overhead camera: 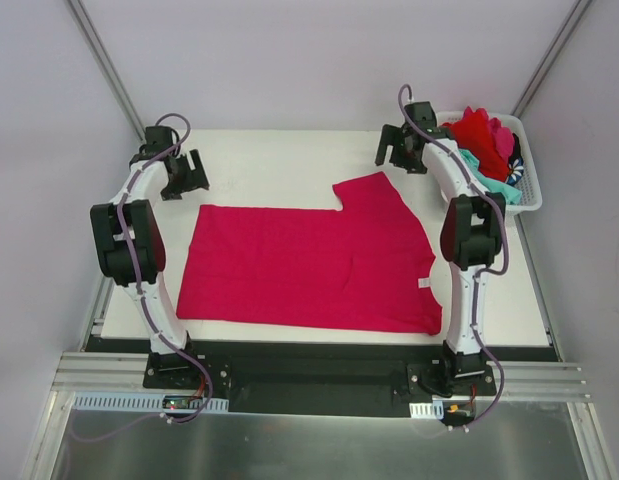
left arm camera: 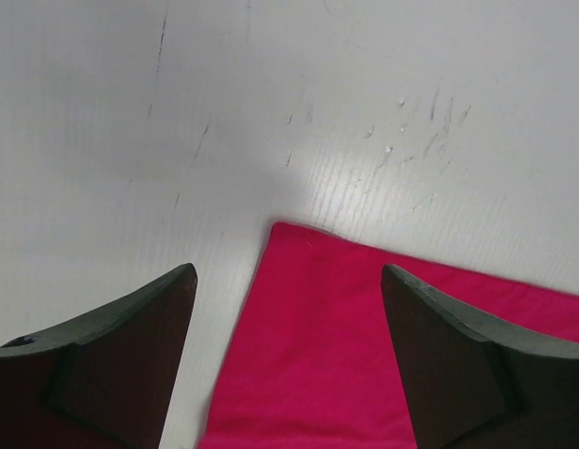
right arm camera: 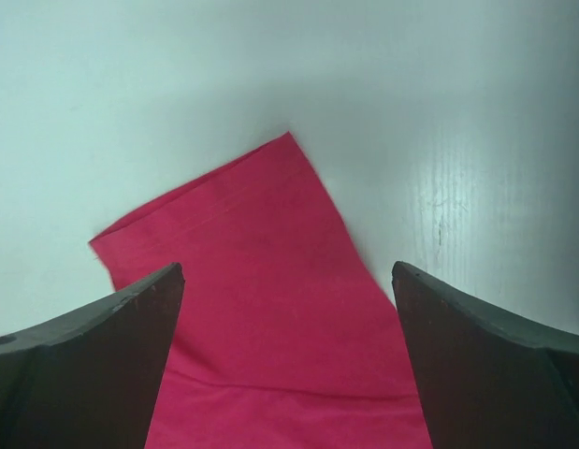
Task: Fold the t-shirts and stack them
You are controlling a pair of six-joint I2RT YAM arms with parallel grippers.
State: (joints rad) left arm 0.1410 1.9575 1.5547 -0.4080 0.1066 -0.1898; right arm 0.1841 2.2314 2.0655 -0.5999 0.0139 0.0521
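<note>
A magenta-pink t-shirt (overhead camera: 309,265) lies flat on the white table, folded in half, with one sleeve (overhead camera: 374,195) sticking out at the far right. My left gripper (overhead camera: 184,175) is open and empty above the table, just beyond the shirt's far left corner (left arm camera: 284,229). My right gripper (overhead camera: 401,150) is open and empty above the table, just past the sleeve (right arm camera: 242,253). In both wrist views the fingers stand wide apart with pink cloth below them. Red, pink, teal and dark striped shirts (overhead camera: 486,145) are piled in the basket.
A white slotted plastic basket (overhead camera: 529,190) stands at the far right corner of the table, right beside my right arm. The table's near edge meets a black base rail (overhead camera: 309,355) holding both arm bases.
</note>
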